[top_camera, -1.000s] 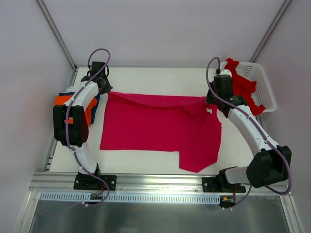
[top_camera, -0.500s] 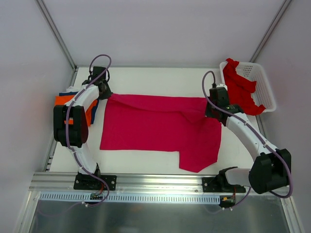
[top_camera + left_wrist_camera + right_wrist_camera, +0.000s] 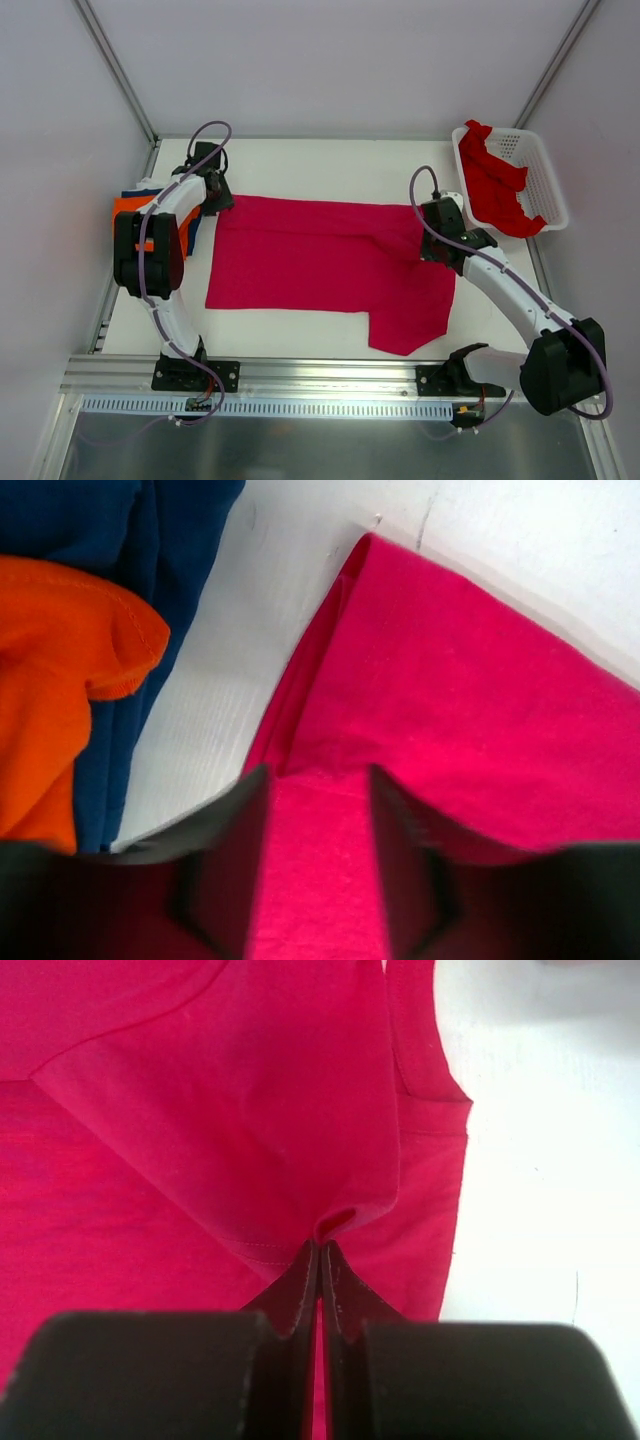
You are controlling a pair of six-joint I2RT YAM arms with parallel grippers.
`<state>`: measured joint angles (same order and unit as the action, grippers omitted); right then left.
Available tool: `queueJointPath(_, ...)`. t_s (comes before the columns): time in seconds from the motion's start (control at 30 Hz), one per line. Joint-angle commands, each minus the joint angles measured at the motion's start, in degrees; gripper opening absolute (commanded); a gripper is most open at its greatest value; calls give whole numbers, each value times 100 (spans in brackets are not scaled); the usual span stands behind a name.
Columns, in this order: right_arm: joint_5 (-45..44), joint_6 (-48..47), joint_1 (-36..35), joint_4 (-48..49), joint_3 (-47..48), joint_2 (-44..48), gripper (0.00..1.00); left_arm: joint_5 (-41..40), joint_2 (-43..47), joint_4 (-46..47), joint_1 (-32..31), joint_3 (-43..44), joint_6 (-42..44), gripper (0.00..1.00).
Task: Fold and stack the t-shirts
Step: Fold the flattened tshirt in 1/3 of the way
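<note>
A magenta t-shirt (image 3: 320, 260) lies spread across the middle of the table, its right part folded over on itself. My left gripper (image 3: 218, 196) sits at the shirt's far left corner. In the left wrist view its jaws (image 3: 318, 800) stand open, with the magenta cloth (image 3: 480, 720) lying flat between them. My right gripper (image 3: 428, 240) is at the shirt's right side. It is shut (image 3: 320, 1248) on a small raised fold of the magenta cloth (image 3: 230, 1110). Folded orange (image 3: 50, 690) and navy (image 3: 120, 530) shirts lie to the left, also seen from above (image 3: 130, 207).
A white lattice basket (image 3: 545, 165) stands at the back right with a red shirt (image 3: 495, 185) draped in it. White table (image 3: 320, 165) shows behind the magenta shirt. The metal frame rail (image 3: 330, 372) runs along the near edge by the arm bases.
My left gripper has opened and let go of the shirt's corner. My right gripper has moved toward me from beside the basket, still pinching the cloth, and the shirt's far edge now lies straighter.
</note>
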<state>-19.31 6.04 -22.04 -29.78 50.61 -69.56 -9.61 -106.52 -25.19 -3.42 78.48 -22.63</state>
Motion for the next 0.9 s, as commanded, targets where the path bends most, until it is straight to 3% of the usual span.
queueJointPath(0.0,-450,186,-107,-353,-86,232,1,-120,8,-223,-88,-52,31,50)
queueJointPath(0.03,-486,204,-116,-379,-104,232,0,-155,35,-232,-106,-78,22,63)
queueJointPath(0.07,-564,222,-133,-414,-121,232,1,-251,52,-215,-141,-113,-21,92)
queueJointPath(0.1,-609,248,-142,-441,-148,241,7,-296,87,-214,-159,-131,-48,99)
queueJointPath(0.13,-635,257,-151,-476,-148,241,22,-314,157,-223,-176,-131,-57,99)
queueJointPath(0.17,-696,266,-160,-554,-148,250,47,-349,201,-223,-220,-122,-92,99)
queueJointPath(0.23,-776,301,-213,-660,-113,302,55,-393,324,-214,-290,-87,-92,99)
queueJointPath(0.27,-872,318,-239,-774,-87,424,69,-436,351,-223,-326,-9,-83,99)
queueJointPath(0.3,-916,310,-274,-836,-52,504,75,-541,369,-223,-430,53,-75,99)
queueJointPath(0.43,-1084,205,-327,-943,282,970,80,-621,247,-223,-695,483,-39,99)
queueJointPath(0.53,-1127,38,-327,-758,405,1067,76,-648,0,-232,-853,747,-48,99)
queueJointPath(0.6,-1145,-138,-318,-486,537,788,43,-674,-158,-232,-888,870,-75,99)
queueJointPath(0.63,-1154,-199,-318,-380,581,621,13,-657,-315,-249,-897,967,-83,96)
queueJointPath(0.67,-1145,-270,-283,-232,703,419,2,-648,-395,-250,-897,1011,-92,92)
queueJointPath(0.73,-1049,-332,-222,-90,871,-327,1,-630,-606,-258,-897,1160,-57,83)
queueJointPath(0.8,-935,-367,-99,86,1230,-872,1,-613,-738,-276,-897,1248,-31,65)
queueJointPath(0.83,-812,-393,-55,182,1362,-1388,0,-595,-852,-293,-897,1327,4,56)
queueJointPath(0.87,-768,-402,15,235,1486,-1620,1,-604,-896,-302,-897,1354,4,38)
